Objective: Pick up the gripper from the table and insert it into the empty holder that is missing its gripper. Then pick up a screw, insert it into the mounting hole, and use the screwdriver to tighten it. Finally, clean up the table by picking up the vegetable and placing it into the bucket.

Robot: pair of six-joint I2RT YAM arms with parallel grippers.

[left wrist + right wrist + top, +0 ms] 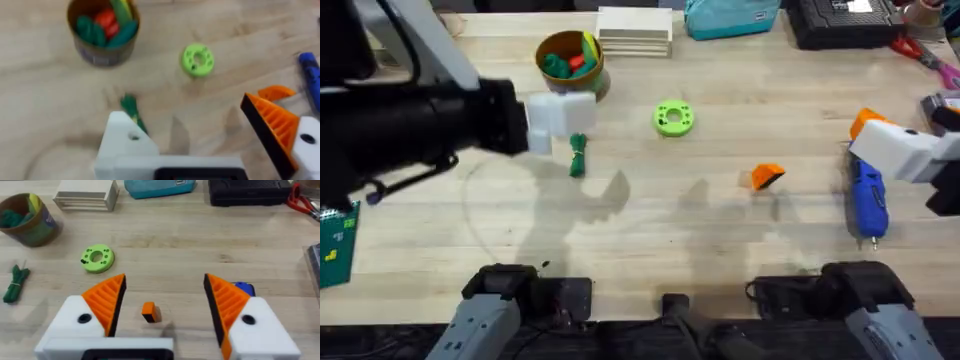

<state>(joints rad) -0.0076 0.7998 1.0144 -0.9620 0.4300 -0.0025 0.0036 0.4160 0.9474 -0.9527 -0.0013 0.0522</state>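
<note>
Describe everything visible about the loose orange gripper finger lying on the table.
The loose orange plastic wedge-shaped finger lies on the bare wooden table, right of centre, between the bright green disc and the blue screwdriver, touching neither. It tapers to one end, with a dark face. In the right wrist view it lies ahead of the open right gripper, ungrasped.

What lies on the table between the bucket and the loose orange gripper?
In the overhead view, the bright green disc lies between the bucket and the loose orange gripper; the rest of that stretch is bare wood.
</note>
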